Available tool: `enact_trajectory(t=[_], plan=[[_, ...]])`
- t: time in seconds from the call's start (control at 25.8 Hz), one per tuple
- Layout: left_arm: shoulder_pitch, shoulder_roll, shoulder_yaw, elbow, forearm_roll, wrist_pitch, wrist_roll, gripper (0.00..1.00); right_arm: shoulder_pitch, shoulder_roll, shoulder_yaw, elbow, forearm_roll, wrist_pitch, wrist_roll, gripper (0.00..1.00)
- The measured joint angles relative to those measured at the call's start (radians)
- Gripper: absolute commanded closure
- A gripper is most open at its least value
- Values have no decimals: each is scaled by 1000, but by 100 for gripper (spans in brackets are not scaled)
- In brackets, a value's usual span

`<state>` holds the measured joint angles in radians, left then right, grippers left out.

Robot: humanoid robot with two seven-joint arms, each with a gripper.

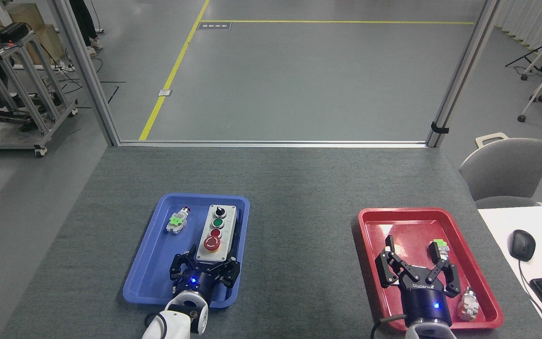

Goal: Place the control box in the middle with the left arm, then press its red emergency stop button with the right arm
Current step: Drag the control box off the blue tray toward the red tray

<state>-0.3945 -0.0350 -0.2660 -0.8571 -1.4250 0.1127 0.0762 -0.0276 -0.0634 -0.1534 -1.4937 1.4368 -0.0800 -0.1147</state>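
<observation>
In blue tray [158, 263], grey four-control control box [216, 233], black-based.

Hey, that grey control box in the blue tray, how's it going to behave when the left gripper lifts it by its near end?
The control box looks like a rigid moulded case, so it probably won't flex. Once held at one end by the left gripper, the long body may droop at the far end. Its smooth sides could slip.
</observation>
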Motion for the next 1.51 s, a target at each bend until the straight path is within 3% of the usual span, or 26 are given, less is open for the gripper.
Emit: enact_trajectory(t=[0.08, 0.19, 0.27, 0.39, 0.7, 1.01, 1.12, 1.4, 1.51], plan=[[-25, -8, 0, 40, 1, 0, 0, 3, 0, 0, 0, 0, 0, 0, -1, 0], [-62, -16, -1, 107, 3, 0, 0, 28, -1, 0, 0, 0, 0, 0, -2, 0], [-84, -19, -1, 142, 3, 0, 6, 50, -2, 0, 0, 0, 0, 0, -2, 0], [-99, -20, -1, 165, 7, 0, 8, 100, -2, 0, 0, 0, 0, 0, -2, 0], [-107, -13, 10, 107, 39, 9, -3, 100, -2, -1, 0, 0, 0, 0, -3, 0], [44, 28, 7, -262, 64, -46, 1, 100, -3, -3, 0, 0, 1, 0, -5, 0], [88, 22, -19, -334, 63, -56, 1, 100, -3, -4, 0, 0, 1, 0, -4, 0], [105, -67, -145, -314, 46, -29, -22, 100, -6, -7, 0, -1, 1, 0, -3, 0], [85, -93, -244, -268, 43, 31, -44, 100, -7, -10, 0, -2, 1, 0, -3, 0]])
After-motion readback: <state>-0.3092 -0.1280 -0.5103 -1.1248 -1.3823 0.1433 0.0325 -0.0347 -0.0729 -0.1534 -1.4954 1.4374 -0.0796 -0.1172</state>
